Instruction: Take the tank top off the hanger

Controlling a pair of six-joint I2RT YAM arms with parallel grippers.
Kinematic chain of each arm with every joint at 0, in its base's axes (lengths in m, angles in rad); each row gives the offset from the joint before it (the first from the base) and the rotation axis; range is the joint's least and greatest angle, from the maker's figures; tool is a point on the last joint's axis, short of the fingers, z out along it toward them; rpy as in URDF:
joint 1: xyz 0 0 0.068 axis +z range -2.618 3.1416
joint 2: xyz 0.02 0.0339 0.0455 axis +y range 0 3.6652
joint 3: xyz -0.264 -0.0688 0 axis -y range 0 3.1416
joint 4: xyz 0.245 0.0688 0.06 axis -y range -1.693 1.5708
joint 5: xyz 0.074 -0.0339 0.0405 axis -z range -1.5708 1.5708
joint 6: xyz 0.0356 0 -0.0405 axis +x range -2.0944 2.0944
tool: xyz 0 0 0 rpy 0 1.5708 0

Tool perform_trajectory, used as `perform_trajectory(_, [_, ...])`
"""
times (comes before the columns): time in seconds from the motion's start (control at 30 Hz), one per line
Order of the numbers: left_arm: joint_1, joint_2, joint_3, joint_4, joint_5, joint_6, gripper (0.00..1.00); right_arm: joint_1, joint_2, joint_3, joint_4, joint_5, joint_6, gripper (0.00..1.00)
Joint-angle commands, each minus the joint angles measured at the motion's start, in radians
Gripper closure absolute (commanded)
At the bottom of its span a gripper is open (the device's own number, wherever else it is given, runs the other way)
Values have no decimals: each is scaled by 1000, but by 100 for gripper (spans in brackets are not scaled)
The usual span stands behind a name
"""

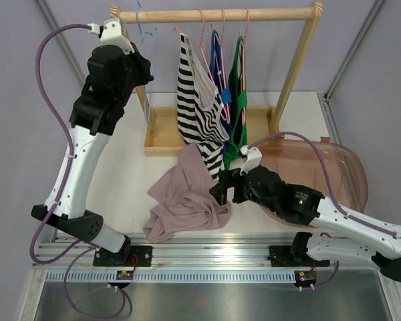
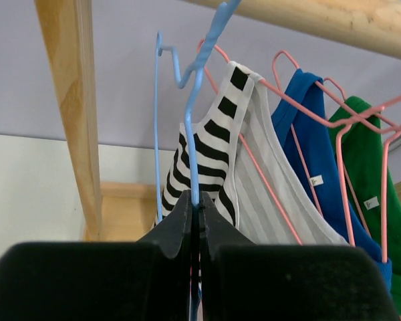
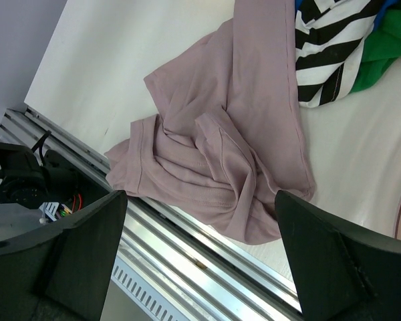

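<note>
While the left gripper (image 2: 196, 204) sits high beside the left post of the pale wooden clothes rack (image 1: 214, 15), its black fingers (image 2: 174, 227) are pressed together on the wire of a thin light-blue hanger (image 2: 193, 147).

- Mauve ribbed-knit tank top (image 1: 187, 200): crumpled in a heap on the white table (image 1: 127, 174), near the front edge, well apart from the left fingers.
- Its upper end meets the hem of the black-and-white striped top (image 1: 194, 100) hanging on the rack.
- Right gripper (image 1: 220, 190): well above the table, by the heap's right edge, fingers (image 3: 87, 234) spread wide, nothing between them.
- Right wrist view: the mauve cloth lies under the gap between the fingers; they do not touch it.
</note>
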State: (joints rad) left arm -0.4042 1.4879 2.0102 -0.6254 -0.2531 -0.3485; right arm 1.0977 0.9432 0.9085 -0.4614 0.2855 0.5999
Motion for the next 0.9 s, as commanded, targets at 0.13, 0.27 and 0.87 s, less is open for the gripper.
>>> perform_trajectory(0.13, [65, 124, 186, -48, 172, -20, 97, 5, 57, -22, 75, -43, -52, 1])
perform_trajectory(0.27, [65, 83, 105, -34, 187, -30, 70, 5, 216, 13, 98, -59, -80, 1])
perform_trajectory(0.87, [65, -553, -375, -160, 18, -12, 1, 36, 974, 423, -25, -20, -115, 1])
